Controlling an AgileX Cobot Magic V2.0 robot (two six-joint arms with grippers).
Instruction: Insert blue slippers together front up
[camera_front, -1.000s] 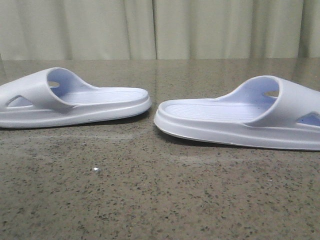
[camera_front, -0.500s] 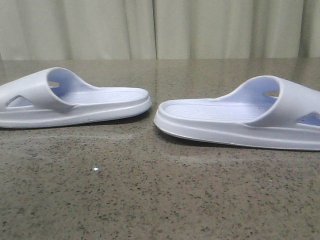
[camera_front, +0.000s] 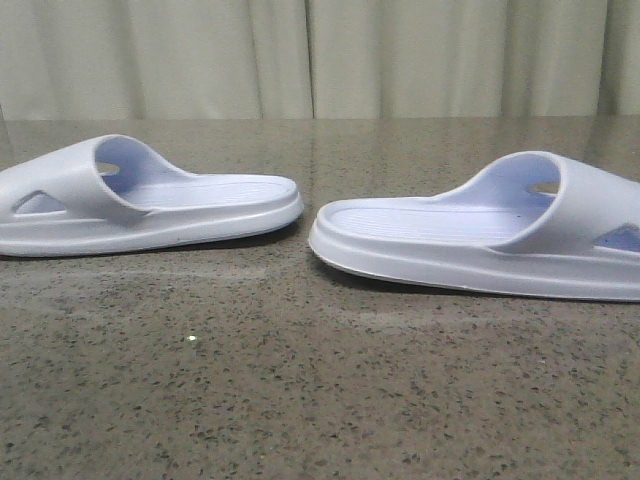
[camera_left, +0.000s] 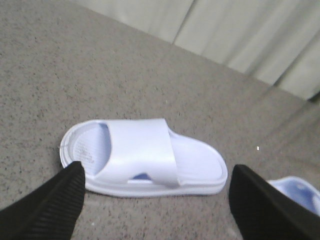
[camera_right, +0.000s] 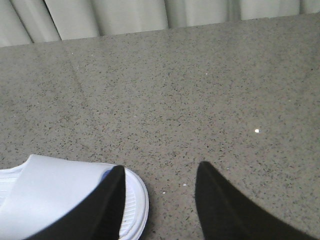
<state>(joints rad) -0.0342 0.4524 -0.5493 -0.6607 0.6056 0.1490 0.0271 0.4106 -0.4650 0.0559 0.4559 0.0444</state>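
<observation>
Two pale blue-white slippers lie soles down on the speckled stone table, heel ends facing each other with a small gap. The left slipper (camera_front: 150, 200) has its strap at the left; the right slipper (camera_front: 480, 235) has its strap at the right. No gripper shows in the front view. In the left wrist view my left gripper (camera_left: 156, 169) is open and empty, hovering above the near side of the left slipper (camera_left: 142, 157). In the right wrist view my right gripper (camera_right: 161, 169) is open and empty, one finger in front of the toe end of the right slipper (camera_right: 55, 195).
A pale curtain (camera_front: 320, 55) hangs behind the table's far edge. The speckled tabletop (camera_front: 320, 400) stretches in front of the slippers. An edge of the other slipper (camera_left: 297, 190) shows in the left wrist view.
</observation>
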